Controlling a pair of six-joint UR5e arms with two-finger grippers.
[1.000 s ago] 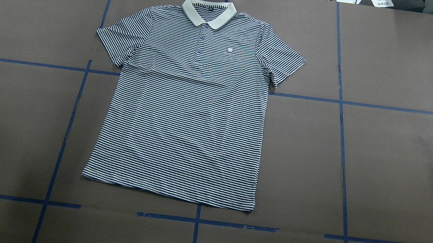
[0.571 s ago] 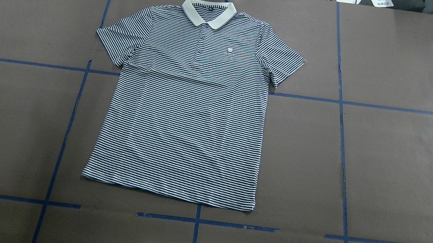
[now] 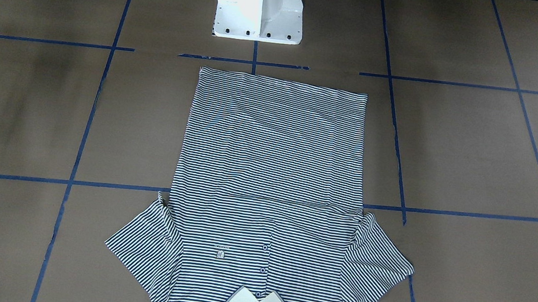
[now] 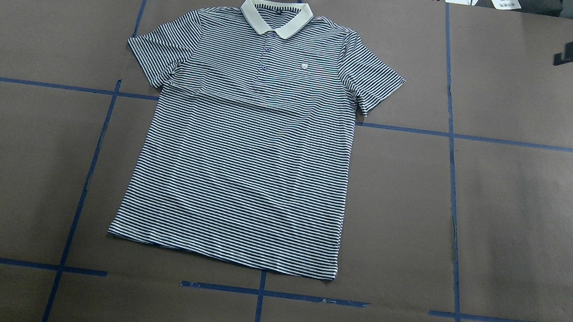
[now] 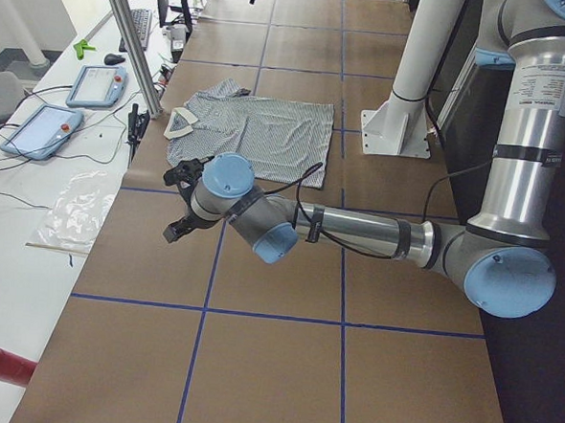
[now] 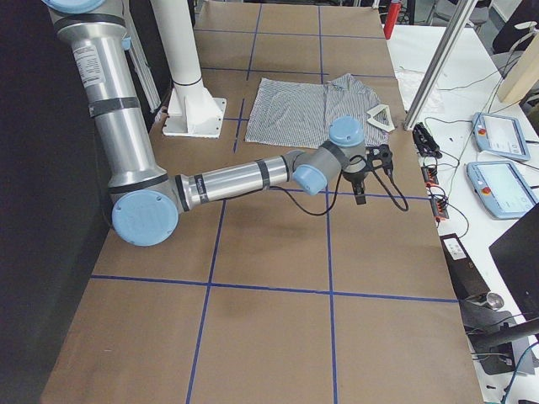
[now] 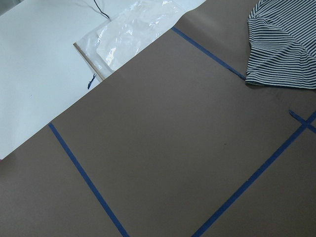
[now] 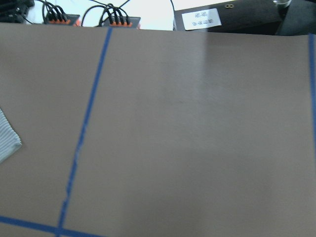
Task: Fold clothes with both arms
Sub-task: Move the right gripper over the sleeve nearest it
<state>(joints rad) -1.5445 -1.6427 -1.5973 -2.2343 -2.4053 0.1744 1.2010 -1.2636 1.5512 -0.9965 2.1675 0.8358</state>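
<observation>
Striped navy-and-white short-sleeved polo shirt (image 4: pixel 249 156) lies flat, face up, spread on brown paper-covered table (image 4: pixel 531 213) marked w/ blue tape lines. Its cream collar (image 4: pixel 276 15) is at the far edge from the robot, the hem is near the white pedestal base (image 3: pixel 259 5), and both sleeves are out to the sides. Placket is buttoned.

Right black 2-finger gripper (image 4: pixel 566 52) hangs above the table's far right corner, well apart from the shirt, holding nothing; its fingers look apart. Grey right arm (image 6: pixel 244 181) w/ light-blue joint caps is stretched low over the table.

Left black 2-finger gripper (image 5: pixel 174 207) shows only in the side view, off the shirt's left, near the table's far edge. Its fingers are apart. Grey left arm (image 5: pixel 358 231) is also stretched out low.

Left wrist cam catches 1 sleeve end (image 7: pixel 281 49) at the upper right.
</observation>
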